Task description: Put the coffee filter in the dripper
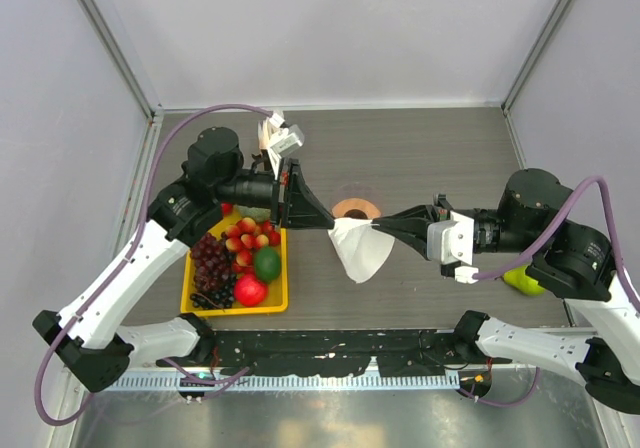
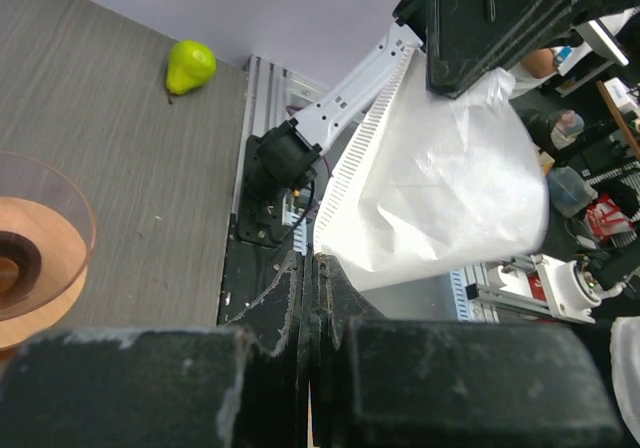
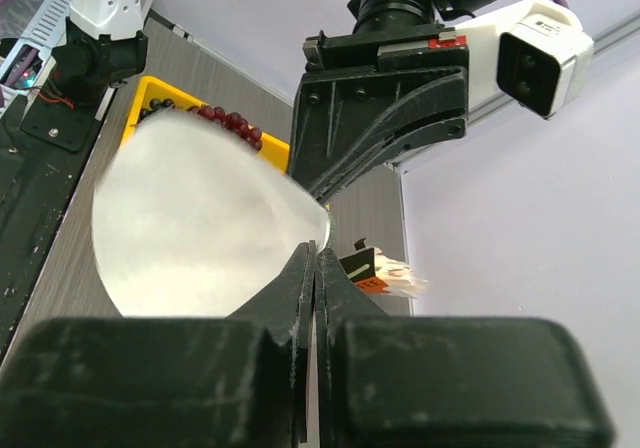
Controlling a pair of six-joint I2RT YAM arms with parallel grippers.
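Coffee filter (image 1: 362,250) is off the table, held up between your two grippers just on the near side of the dripper (image 1: 356,208). From above, its top edge overlaps the dripper's near rim, so only the far arc of the tan ring shows. Your right gripper (image 1: 379,225) is clamped on the filter's corner on its own side. Its wrist camera shows the fingers pressed together with the paper fanning out from them. Your left gripper (image 1: 331,224) is closed too, with its tips at the opposite corner. It looks to be pinching the paper, though the dark seam between the fingers makes that hard to confirm. You cannot tell from above how high the filter hangs over the dripper. In the left wrist view the dripper is cut off by the left edge of the picture.

For room, a yellow fruit tray (image 1: 284,288) sits to the left of the dripper, partly under the left arm. A green pear (image 1: 522,280) lies near the table's right edge, half hidden by the right arm. The widest bare stretch of table (image 1: 430,158) lies beyond the dripper, towards the back wall
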